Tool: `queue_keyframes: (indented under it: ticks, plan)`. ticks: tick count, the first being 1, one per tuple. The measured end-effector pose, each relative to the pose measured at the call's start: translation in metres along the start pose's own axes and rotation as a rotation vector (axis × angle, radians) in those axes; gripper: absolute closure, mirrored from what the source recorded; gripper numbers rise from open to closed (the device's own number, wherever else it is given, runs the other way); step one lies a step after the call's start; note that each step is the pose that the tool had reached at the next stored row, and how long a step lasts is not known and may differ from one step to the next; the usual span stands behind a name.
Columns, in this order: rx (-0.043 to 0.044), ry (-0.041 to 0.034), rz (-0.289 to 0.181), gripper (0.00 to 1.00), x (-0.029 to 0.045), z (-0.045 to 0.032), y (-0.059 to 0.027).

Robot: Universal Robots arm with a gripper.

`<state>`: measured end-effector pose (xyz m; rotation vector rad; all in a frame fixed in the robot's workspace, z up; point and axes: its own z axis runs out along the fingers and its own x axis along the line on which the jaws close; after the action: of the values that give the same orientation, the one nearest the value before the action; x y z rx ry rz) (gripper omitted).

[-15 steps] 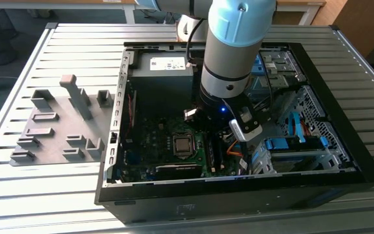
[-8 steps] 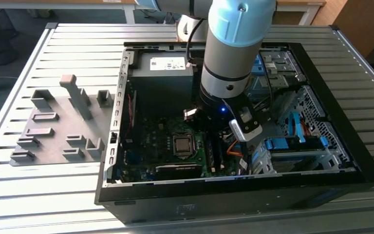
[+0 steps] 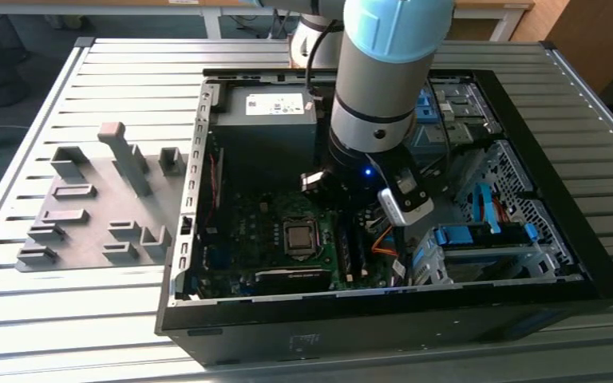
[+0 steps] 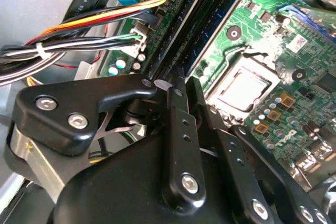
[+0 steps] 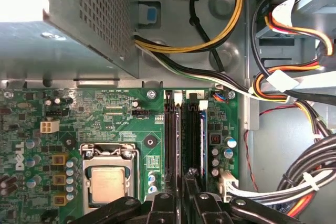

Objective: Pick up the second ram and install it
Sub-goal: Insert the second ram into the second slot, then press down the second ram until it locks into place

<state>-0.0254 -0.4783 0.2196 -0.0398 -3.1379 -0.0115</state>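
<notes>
My slatted grey metal desk (image 3: 93,319) carries everything here. The largest thing on it is the open black computer case (image 3: 562,271), lying on its side toward the exterior view's right. Inside the case lie the green motherboard (image 5: 105,114) with its square silver processor (image 5: 107,184), a perforated grey power supply box (image 5: 100,14) at the far end, bundles of yellow, orange, black and white cables (image 5: 294,182), and blue-tabbed drive cages (image 3: 477,239) on the exterior view's right.

On the exterior view's left of the case, a flat grey plastic fixture plate (image 3: 83,231) rests on the desk, holding several upright grey plastic blocks (image 3: 125,155).

My pale blue and silver arm (image 3: 386,72) reaches down into the case, over the motherboard's memory slots.

My black claw (image 4: 182,85) has its fingers (image 4: 176,108) drawn narrow, not yet closed, just over the top edge of the second ram (image 5: 202,129), a thin long memory stick. It stands upright on edge in a slot, just beside another dark memory stick (image 5: 172,129) in a neighbouring slot. I cannot tell whether it is pressed fully home.
</notes>
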Motion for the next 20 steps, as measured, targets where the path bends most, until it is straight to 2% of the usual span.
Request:
queue_keyframes:
  ticks: [4,8,9,11,20]
  plan:
    - [-0.0001,0.0021,0.000,0.78,0.0000,-0.0077,0.0001]
    - [0.0000,0.0056,0.000,0.80,0.0000,-0.0093,0.0001]
    - [-0.0002,0.0062,0.000,0.86,0.0000,-0.0094,0.0001]
    - [-0.0002,0.0066,0.000,0.89,0.0000,-0.0095,0.0001]
    - [0.0001,0.0069,0.000,0.89,0.0000,-0.0054,0.0001]
